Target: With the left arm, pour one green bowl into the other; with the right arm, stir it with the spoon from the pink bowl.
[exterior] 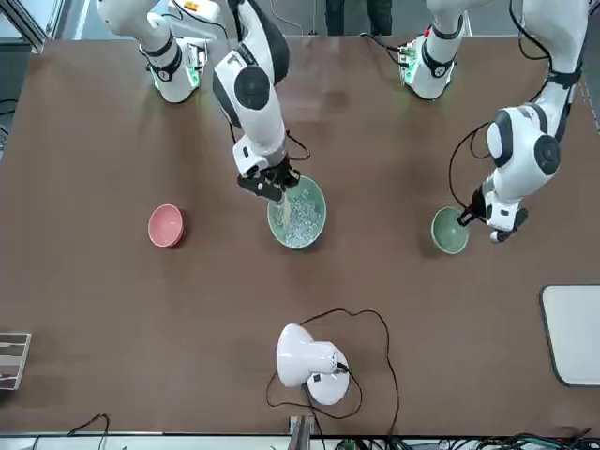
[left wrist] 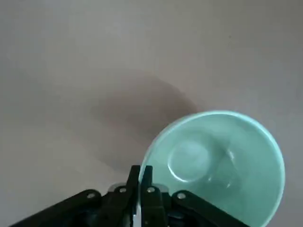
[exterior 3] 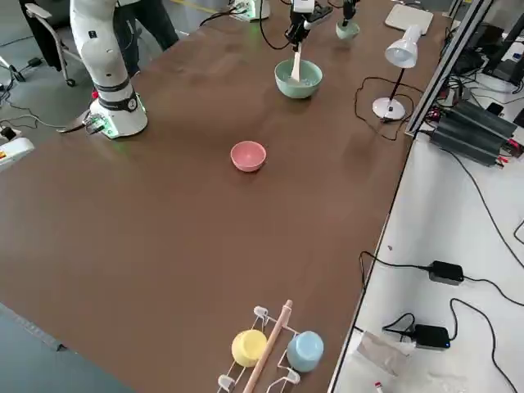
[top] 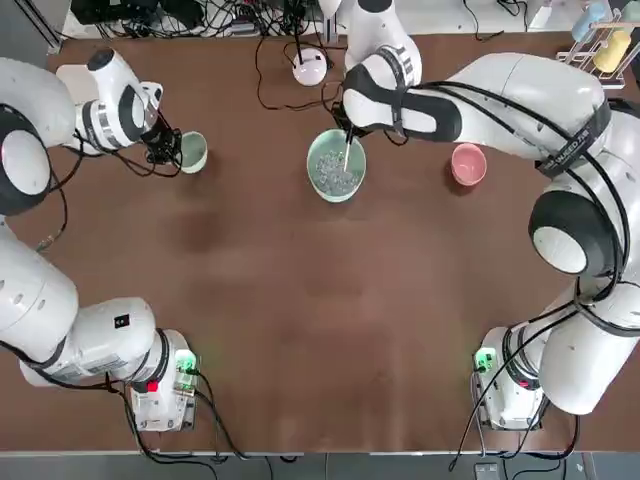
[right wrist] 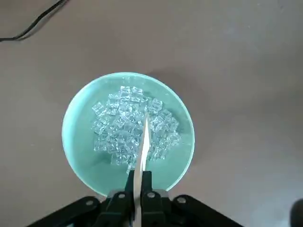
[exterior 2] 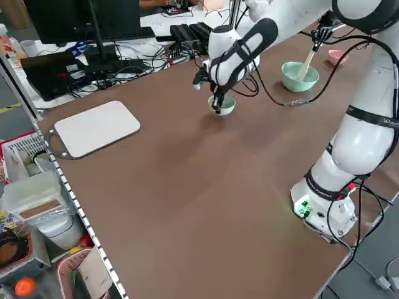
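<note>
- Pale wooden spoon (right wrist: pixel 143 142) with a flat handle stands nearly upright, pinched in the right gripper (top: pixel 347 128) directly above the large teal-green bowl (top: pixel 336 166); its tip sits among clear cubes (right wrist: pixel 129 130).
- Small mint-green bowl (top: pixel 194 152), empty, lies well apart from the teal bowl, its rim pinched by the left gripper (left wrist: pixel 140 182).
- Small pink bowl (top: pixel 467 164) sits on the teal bowl's other side, on the brown tabletop (top: pixel 320 330); a white desk lamp (exterior: pixel 309 364) stands near.

White desk lamp (exterior: pixel 309 361) set on the brown table (top: pixel 300 330), its black cord (exterior: pixel 370 323) looped beside it, pale board (exterior 2: pixel 96 128) laid flat near the edge
</note>
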